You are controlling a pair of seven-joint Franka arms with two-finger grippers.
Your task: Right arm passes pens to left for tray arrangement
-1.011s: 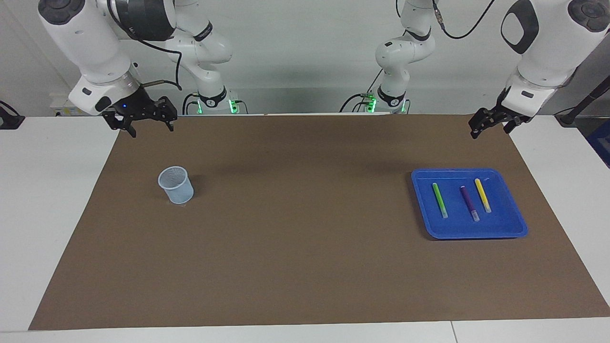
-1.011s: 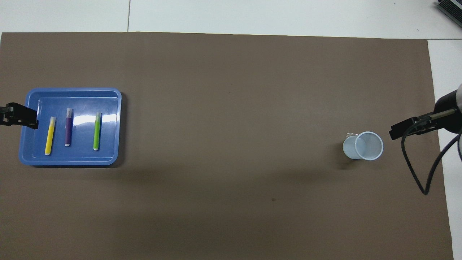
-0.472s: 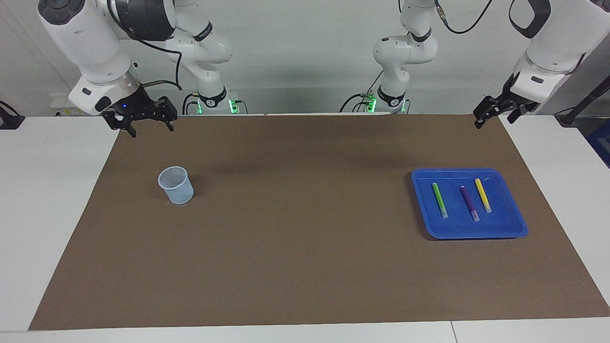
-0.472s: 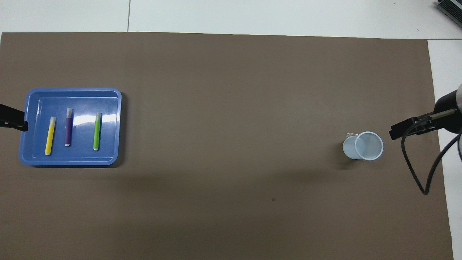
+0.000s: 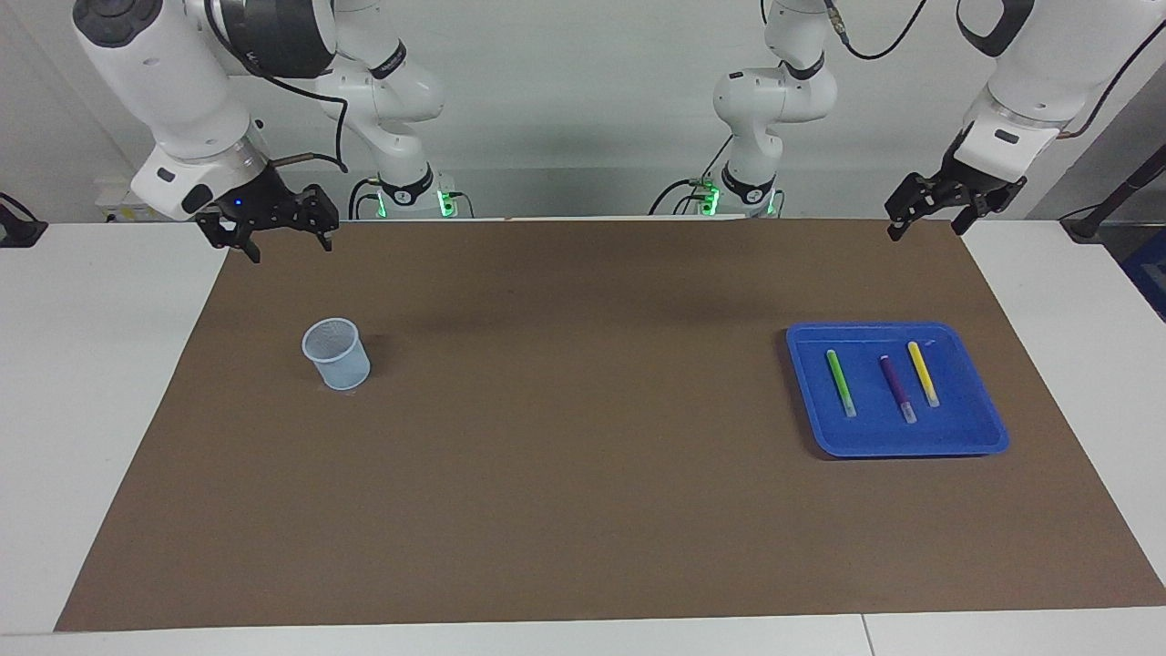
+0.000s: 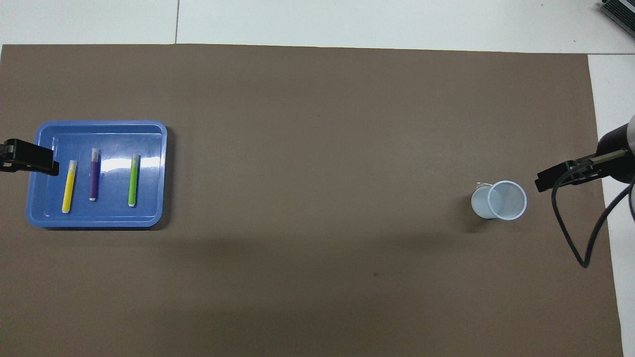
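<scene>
Three pens: all lie in the tray, side by side, none touching another; the arranging looks done.
Mat (image 5: 565,437): brown, bears the tray at the left arm's end.
Tray (image 5: 988,428): flat on the mat, rim clear of everything.
Right gripper (image 5: 273,239): waits well apart from the tray, at the right arm's end of the table, fingers apart, empty.
Left gripper (image 5: 927,214): raised near the tray, on its robot-ward side, fingers apart, empty.
Cup (image 5: 336,353): pale mesh, upright, well apart from the tray; no pen shows in it.
Green pen (image 5: 840,383): in the tray, on the side toward the cup.
Purple pen (image 5: 897,388): in the tray, middle of the row.
Yellow pen (image 5: 923,374): in the tray, on the side away from the cup.
Step in hand, judged: left arm moving toward the tray, still high.
Advice: lift high before swinging sideways; keep the fingers off the tray rim so the row stays put.
</scene>
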